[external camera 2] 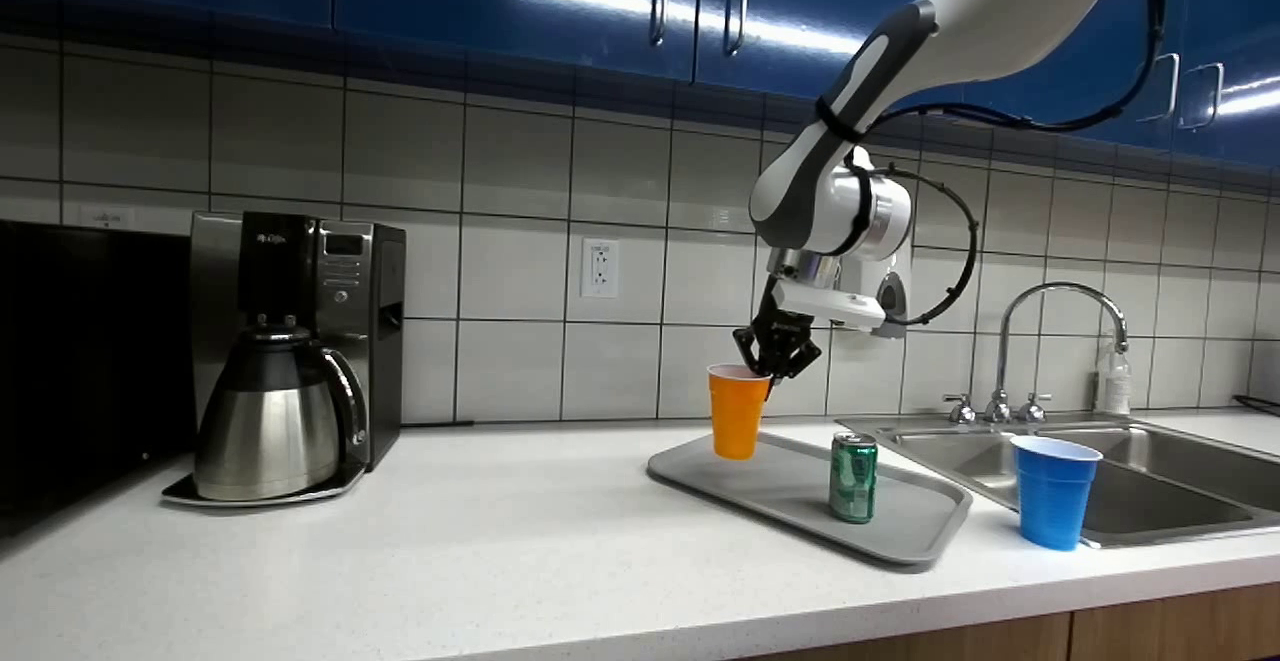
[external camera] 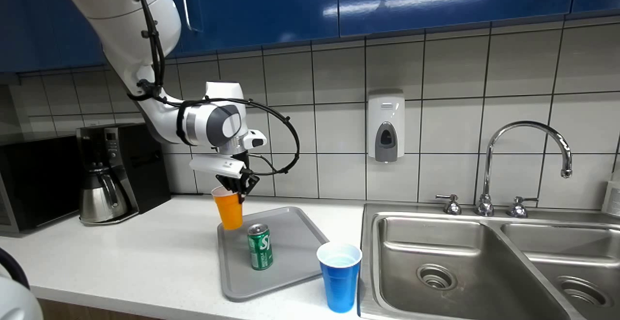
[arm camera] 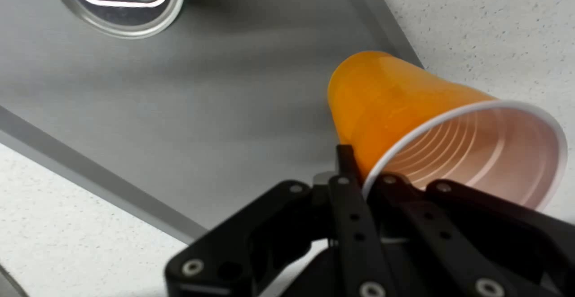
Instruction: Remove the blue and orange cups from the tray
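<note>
the gripper (arm camera: 364,178) is clamped on the orange cup (arm camera: 382,95), its fingers (arm camera: 346,158) pinching the wall at the rim, one outside and one inside. in both exterior views the orange cup hangs right below the gripper, mouth up, over the tray (external camera: 295,247) near an edge. the can (external camera: 260,246) stands upright on the tray, lower than the gripper and near it, apart from the orange cup. the blue cup (external camera: 340,279) is off the tray, upright on the counter (external camera: 145,242), well apart from the gripper and farther from it than the can. on that same side of the gripper lies the sink (external camera: 431,235), just beside the blue cup. on the opposite side, well apart from the gripper, stands the coffee maker (external camera 2: 340,331).
</note>
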### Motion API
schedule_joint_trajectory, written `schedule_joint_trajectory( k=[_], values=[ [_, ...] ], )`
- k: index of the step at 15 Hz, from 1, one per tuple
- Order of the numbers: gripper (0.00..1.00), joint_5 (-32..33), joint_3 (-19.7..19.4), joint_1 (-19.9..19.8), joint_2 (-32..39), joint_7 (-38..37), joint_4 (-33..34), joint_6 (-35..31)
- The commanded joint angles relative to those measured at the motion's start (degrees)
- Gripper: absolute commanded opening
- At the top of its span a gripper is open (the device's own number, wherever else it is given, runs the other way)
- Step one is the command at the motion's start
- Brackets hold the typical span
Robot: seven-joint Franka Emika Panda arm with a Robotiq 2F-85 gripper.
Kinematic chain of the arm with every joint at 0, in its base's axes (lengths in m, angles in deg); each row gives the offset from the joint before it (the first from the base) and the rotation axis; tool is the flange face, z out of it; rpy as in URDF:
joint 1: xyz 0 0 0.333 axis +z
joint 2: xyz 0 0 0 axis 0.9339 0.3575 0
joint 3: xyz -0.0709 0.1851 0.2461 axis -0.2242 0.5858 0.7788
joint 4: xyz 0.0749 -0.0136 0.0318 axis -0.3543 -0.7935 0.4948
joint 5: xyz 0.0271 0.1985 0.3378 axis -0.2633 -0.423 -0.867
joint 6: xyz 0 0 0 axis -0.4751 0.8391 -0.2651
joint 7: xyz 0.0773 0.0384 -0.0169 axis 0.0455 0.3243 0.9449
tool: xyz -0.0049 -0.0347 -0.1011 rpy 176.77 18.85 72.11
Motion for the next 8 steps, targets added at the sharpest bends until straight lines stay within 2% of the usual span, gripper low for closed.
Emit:
schedule_joint_trajectory(
  k=[1, 8],
  values=[
    [0.01, -2.19, 1.26, 0.24, -3.61, 1.66, -2.82, 1.51],
    [0.01, -4.57, 2.85, 1.66, -4.92, 2.38, -4.91, 1.84]
  ],
)
